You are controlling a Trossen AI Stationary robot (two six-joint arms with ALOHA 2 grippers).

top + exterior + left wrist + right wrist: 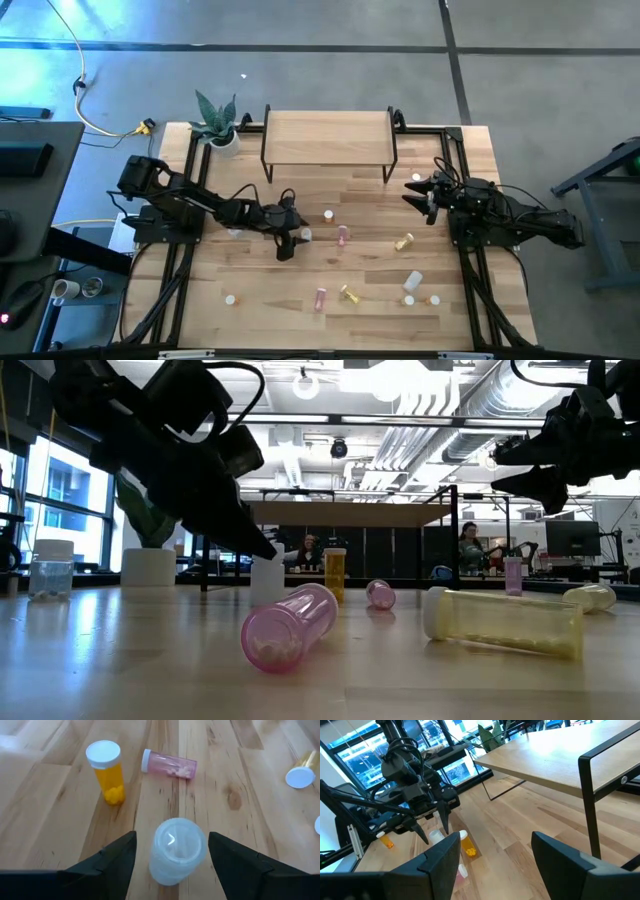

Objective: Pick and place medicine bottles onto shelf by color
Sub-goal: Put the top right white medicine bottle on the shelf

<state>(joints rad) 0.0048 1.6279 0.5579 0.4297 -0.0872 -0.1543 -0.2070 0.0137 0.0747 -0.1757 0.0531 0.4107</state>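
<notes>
A pink bottle (pixel 288 626) lies on its side on the surface (pixel 120 660). A yellow bottle (pixel 505 622) lies beside it. A white bottle (pixel 267 580) stands behind.

Your left gripper (pixel 172 855) sits right over an upright bottle (pixel 176 850), which stands between its fingers. Just past that you've got another standing bottle (pixel 107 772) and one lying down (pixel 169 764) beside it.

Both arms are matte black, built of chunky jointed links with dark cables looping along them, and each ends in a black two-fingered left claw (pixel 290 246) or right claw (pixel 424 196) whose fingers (pixel 112 862) are flat, wedge-shaped plates tapering to blunt tips.
</notes>
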